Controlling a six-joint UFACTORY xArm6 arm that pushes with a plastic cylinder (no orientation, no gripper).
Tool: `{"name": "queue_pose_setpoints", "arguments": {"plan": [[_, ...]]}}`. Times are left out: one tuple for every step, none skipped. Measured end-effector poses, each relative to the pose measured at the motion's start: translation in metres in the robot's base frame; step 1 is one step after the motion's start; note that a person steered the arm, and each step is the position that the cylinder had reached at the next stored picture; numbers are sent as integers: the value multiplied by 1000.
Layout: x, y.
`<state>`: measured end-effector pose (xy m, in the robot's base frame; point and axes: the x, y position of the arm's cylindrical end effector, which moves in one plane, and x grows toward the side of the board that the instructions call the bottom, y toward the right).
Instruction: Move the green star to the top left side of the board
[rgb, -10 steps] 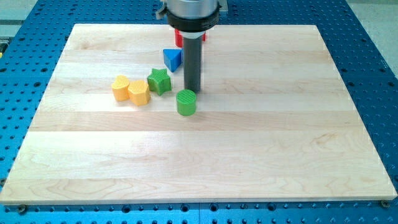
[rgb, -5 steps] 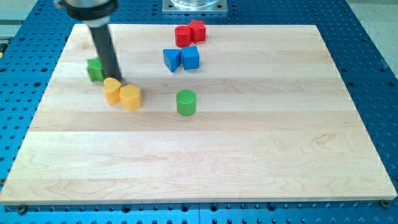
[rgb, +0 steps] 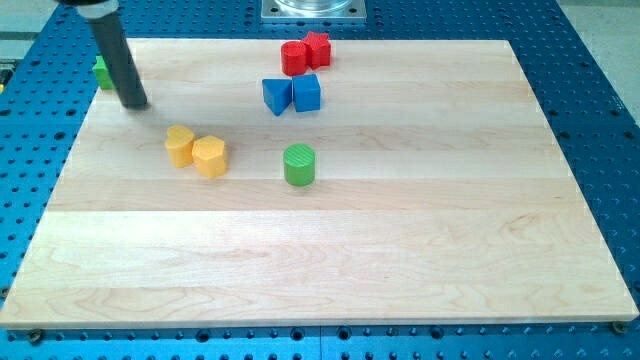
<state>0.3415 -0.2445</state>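
Observation:
The green star (rgb: 102, 73) sits at the board's left edge near the top left corner, mostly hidden behind the dark rod. My tip (rgb: 135, 104) rests on the board just right of and below the star, close to it. Only a green sliver of the star shows left of the rod.
A yellow heart (rgb: 179, 144) and a yellow hexagon (rgb: 209, 156) sit together left of centre. A green cylinder (rgb: 299, 164) stands near the middle. A blue triangle (rgb: 275, 95) and blue cube (rgb: 307, 92) sit above it. Two red blocks (rgb: 304, 53) lie at the top edge.
The rod has swept from the board's middle to the top left, pushing the green star from beside the yellow blocks up to the left edge. The other blocks barely moved.

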Motion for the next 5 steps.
{"name": "queue_pose_setpoints", "arguments": {"plan": [[-30,-59],[-35,-60],[-56,-51],[-88,-36],[-88,-35]]}}
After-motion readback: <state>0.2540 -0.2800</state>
